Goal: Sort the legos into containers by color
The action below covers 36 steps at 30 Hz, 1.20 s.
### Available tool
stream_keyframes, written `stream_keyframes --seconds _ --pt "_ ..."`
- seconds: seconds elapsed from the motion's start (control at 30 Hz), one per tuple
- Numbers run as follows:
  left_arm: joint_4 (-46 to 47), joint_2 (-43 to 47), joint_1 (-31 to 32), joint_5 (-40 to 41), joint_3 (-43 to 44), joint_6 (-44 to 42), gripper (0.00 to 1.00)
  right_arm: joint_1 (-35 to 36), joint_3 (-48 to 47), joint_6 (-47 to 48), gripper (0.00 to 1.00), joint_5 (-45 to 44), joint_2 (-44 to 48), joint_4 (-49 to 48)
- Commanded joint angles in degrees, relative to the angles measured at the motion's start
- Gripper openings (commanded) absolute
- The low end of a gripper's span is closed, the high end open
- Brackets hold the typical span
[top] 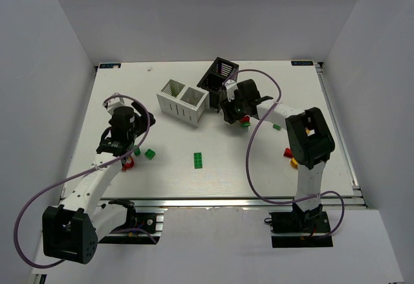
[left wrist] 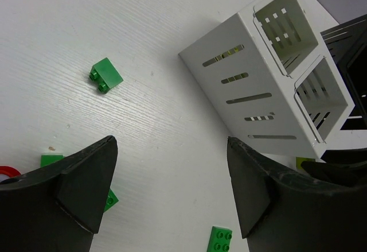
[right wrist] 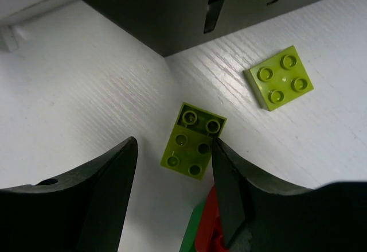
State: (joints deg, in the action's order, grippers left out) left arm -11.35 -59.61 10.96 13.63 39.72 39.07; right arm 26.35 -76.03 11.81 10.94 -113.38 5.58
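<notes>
Left gripper jaws stand released, empty. Right gripper jaws stand released, a lime green studded plastic brick lying between them, near the black slatted container.

White container beside black container, legos scattered

Left gripper: black. Ahead of it, one dark green brick and the white container, its walls patterned with rows of short slots.
Right gripper: black. Between its fingers, one lime green brick, studded. Ahead and to the right, one lime green plate with four studs. Close under it, one red brick. Ahead, the black container, slotted.
Table: white, with fine grain lines.
</notes>
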Motion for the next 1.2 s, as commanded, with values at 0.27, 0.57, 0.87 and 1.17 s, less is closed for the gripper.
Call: stream_keyframes --seconds 0.27,0.57,0.87,1.17 --pt "-0.1 1.5 -0.5 1.7 -1.4 0.6 0.87 0.9 0.8 -1.4 0.60 -7.6 -1.1 -2.1" --pt "0.0 1.9 -0.4 1.6 -2.3 1.4 0.87 1.5 -0.6 -2.3 0.58 -8.6 -3.2 -2.2" --pt "-0.4 2.8 -0.4 1.8 -2.8 1.9 0.87 2.0 -0.2 -4.0 0.47 -8.1 -3.6 -1.5" --pt "-0.5 3.6 -0.5 2.1 -3.2 2.2 0.87 2.0 3.8 -3.4 0.20 -5.5 0.4 -2.4"
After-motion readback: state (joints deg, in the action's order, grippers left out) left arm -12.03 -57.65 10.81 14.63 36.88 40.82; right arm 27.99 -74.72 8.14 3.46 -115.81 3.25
